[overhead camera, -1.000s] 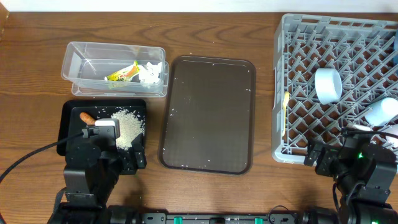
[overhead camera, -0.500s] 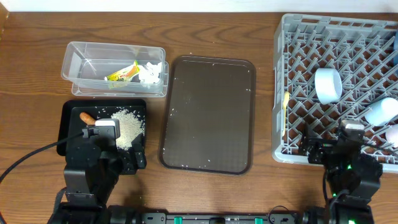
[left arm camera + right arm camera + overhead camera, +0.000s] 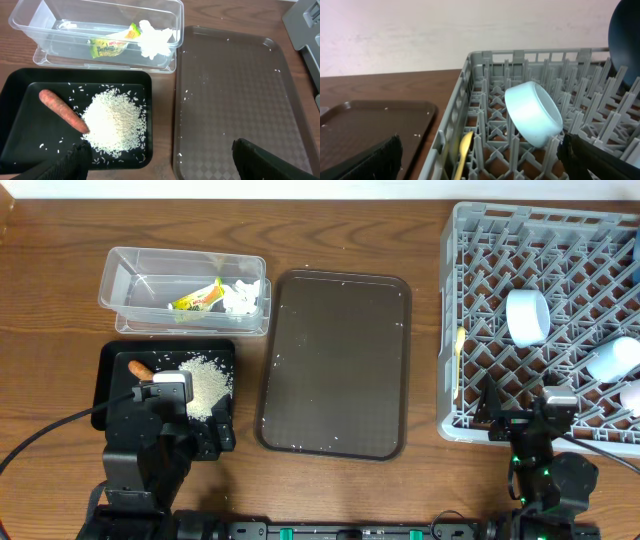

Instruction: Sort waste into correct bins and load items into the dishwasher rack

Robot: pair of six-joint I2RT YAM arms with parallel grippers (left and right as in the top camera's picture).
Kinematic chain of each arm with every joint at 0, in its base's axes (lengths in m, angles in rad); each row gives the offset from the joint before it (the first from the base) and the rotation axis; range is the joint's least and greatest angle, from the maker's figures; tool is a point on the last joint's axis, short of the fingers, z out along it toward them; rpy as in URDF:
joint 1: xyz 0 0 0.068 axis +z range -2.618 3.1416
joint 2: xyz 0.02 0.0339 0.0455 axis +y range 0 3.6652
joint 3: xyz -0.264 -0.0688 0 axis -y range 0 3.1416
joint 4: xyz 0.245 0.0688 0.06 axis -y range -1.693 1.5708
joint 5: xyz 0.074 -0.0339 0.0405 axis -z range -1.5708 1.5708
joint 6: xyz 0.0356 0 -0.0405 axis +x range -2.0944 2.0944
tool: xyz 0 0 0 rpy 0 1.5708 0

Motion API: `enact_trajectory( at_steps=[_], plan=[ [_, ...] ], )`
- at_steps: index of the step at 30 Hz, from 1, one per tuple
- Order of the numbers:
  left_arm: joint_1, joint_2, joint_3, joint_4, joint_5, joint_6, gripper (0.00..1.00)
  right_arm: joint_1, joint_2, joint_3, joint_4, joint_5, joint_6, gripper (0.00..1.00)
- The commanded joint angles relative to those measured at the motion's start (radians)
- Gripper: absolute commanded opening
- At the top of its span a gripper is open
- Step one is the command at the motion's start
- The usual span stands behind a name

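The clear tub (image 3: 128,280) holds a yellow-green wrapper (image 3: 197,298) and crumpled white tissue (image 3: 243,298). Below it, the black tray (image 3: 112,380) carries a heap of rice (image 3: 208,385) and an orange carrot-like stick (image 3: 141,369). In the grey dishwasher rack (image 3: 545,240) a light blue bowl (image 3: 527,316) lies on its side, two cups (image 3: 612,360) sit at the right edge, and a pale yellow spoon (image 3: 460,365) lies along the left wall. A dark blue plate (image 3: 626,35) stands at the rack's far right. My left gripper (image 3: 160,167) hangs open over the black tray's near corner. My right gripper (image 3: 480,162) is open at the rack's front edge, to the right of the spoon (image 3: 464,150).
A large dark brown serving tray (image 3: 335,365) lies between the bins and the rack, with a few stray rice grains on it. Bare wooden table surrounds everything. A black cable (image 3: 50,430) runs left from my left arm.
My right arm has moved a little forward over the rack's front edge, its wrist now pointing over the rack. The left arm and all objects are unmoved.
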Motion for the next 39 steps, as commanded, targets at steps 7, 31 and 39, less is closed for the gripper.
enact_trajectory(
  at_steps=[7,31,39],
  plan=[
    [0.004,-0.003,-0.003,0.0,-0.008,0.014,0.91,0.011,-0.102,-0.123,0.113,-0.006,-0.045,0.99],
    [0.004,-0.003,-0.003,0.0,-0.008,0.014,0.91,0.159,-0.166,-0.123,0.006,0.156,-0.045,0.99],
    [0.004,-0.003,-0.003,0.0,-0.008,0.014,0.91,0.156,-0.182,-0.123,-0.027,0.156,-0.045,0.99]
  ],
)
